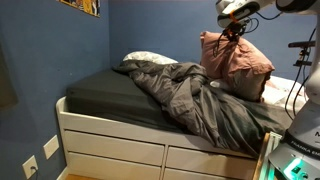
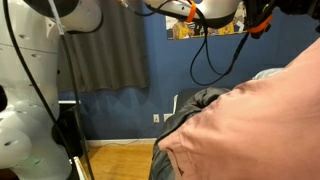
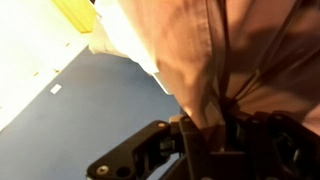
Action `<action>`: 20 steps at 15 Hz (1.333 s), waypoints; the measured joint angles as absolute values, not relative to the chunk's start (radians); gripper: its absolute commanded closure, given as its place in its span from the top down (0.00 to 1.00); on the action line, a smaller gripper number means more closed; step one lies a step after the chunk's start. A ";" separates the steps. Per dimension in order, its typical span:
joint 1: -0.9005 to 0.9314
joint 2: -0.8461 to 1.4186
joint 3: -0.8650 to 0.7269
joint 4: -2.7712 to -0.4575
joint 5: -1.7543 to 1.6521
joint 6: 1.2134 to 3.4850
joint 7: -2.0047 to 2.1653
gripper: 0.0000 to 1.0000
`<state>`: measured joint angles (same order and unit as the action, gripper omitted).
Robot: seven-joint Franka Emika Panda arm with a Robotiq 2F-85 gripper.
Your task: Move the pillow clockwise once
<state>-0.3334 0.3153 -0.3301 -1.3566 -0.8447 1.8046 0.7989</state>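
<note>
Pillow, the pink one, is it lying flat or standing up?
Standing up: the pincer pinches the pillow by its bunched top.

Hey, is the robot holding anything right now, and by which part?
Yes. The gripper is shut on the pink pillow, pinching bunched fabric at its top edge. The wrist view shows the folds gathered into it.

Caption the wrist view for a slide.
Gripper clamped on a bunched fold of the wrinkled pink pillow.

Wrinkled pink pillow [image 1: 236, 64], upright on bed.
</note>
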 measured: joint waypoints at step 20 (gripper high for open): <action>-0.528 0.509 -0.288 -1.039 -0.294 2.050 0.805 0.80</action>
<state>-0.5276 0.5090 -0.2879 -1.0394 -0.2940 2.0504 0.8054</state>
